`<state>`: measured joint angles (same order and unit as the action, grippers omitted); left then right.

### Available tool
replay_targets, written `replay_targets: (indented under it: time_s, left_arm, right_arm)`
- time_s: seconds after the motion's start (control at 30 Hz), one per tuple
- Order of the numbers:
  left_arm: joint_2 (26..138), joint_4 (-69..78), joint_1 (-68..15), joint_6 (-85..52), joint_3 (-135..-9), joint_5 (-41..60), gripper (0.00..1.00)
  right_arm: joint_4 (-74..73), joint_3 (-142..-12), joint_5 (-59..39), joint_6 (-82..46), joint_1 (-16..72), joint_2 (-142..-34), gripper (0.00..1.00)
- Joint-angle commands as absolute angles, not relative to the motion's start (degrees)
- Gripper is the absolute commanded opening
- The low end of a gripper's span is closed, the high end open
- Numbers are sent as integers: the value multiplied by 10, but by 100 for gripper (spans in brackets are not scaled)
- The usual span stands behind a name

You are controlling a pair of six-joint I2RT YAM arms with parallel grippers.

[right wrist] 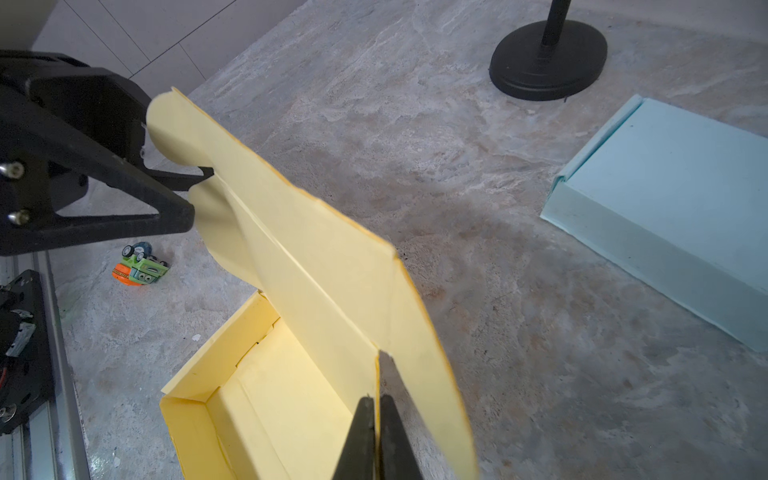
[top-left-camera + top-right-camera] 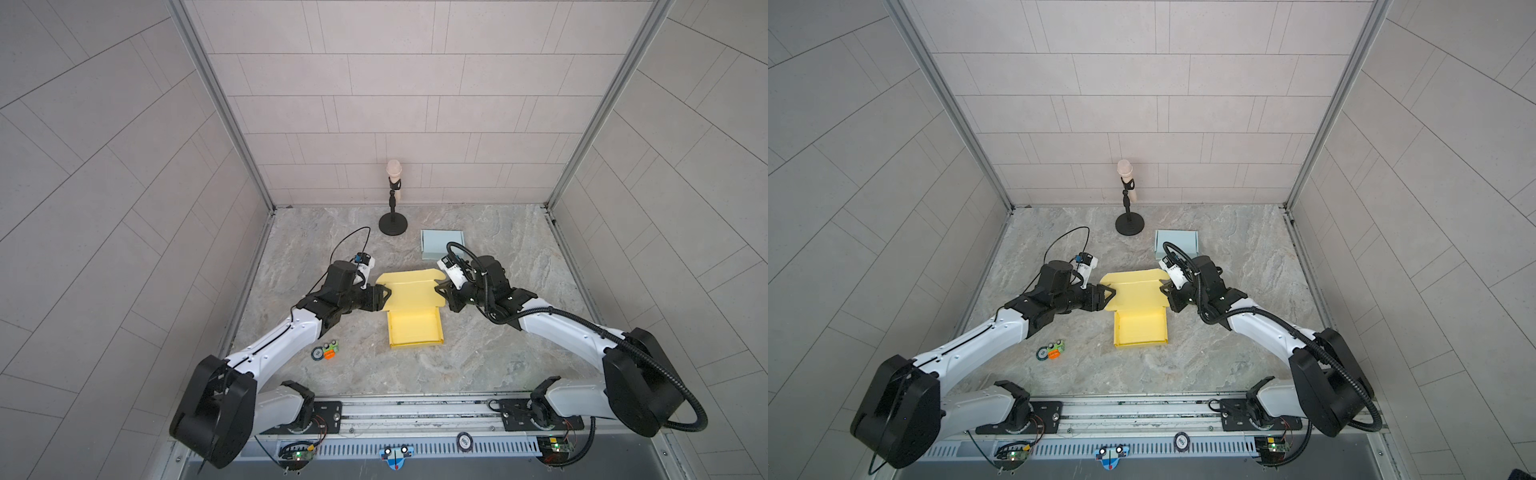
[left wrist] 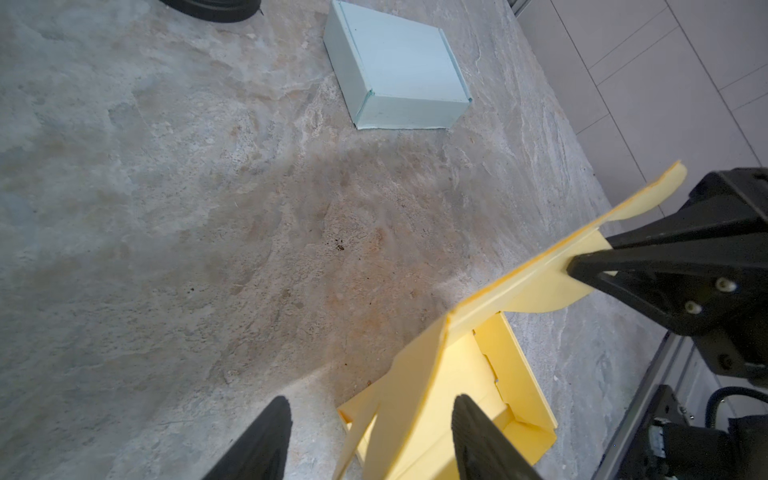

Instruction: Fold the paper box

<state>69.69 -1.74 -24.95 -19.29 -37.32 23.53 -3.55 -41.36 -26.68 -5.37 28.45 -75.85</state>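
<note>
The yellow paper box point(image 2: 415, 330) point(image 2: 1140, 328) lies mid-table, its tray walls standing and its lid point(image 1: 316, 257) lifted at a slant. My right gripper point(image 2: 439, 291) point(image 2: 1163, 288) point(image 1: 376, 401) is shut on the lid's right edge, and the left wrist view shows it pinching there point(image 3: 582, 266). My left gripper point(image 2: 386, 296) point(image 2: 1111, 296) point(image 3: 370, 409) is open at the lid's left edge. Its fingers point(image 3: 274, 428) straddle the side flap point(image 3: 407, 399) with a gap on each side. The right wrist view shows those jaws point(image 1: 199, 193) around the rounded flap.
A closed light blue box point(image 2: 442, 245) point(image 3: 395, 70) point(image 1: 665, 216) sits behind the right gripper. A microphone stand point(image 2: 392, 224) point(image 1: 548, 62) stands at the back centre. A small toy car point(image 2: 326, 351) point(image 1: 139, 268) lies near the left arm. A metal rail point(image 2: 415, 411) runs along the front edge.
</note>
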Motion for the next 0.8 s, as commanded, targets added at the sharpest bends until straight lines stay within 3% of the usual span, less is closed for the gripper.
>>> replay_targets:
  time_s: [0.0,0.17,0.33,0.77]
  left_arm:
    - [699,0,-257,-191,-373,236,55]
    - [700,-12,-267,-186,-373,223,40]
    - [692,-19,-277,-187,-363,211,34]
    - [675,-39,-283,-183,-361,188,7]
  right_arm:
    - [-35,-417,-262,-48,284,-759,8]
    - [-33,-417,-257,-48,284,-757,8]
    - [-32,-417,-252,-51,284,-759,8]
    - [-24,-410,-215,-57,283,-752,7]
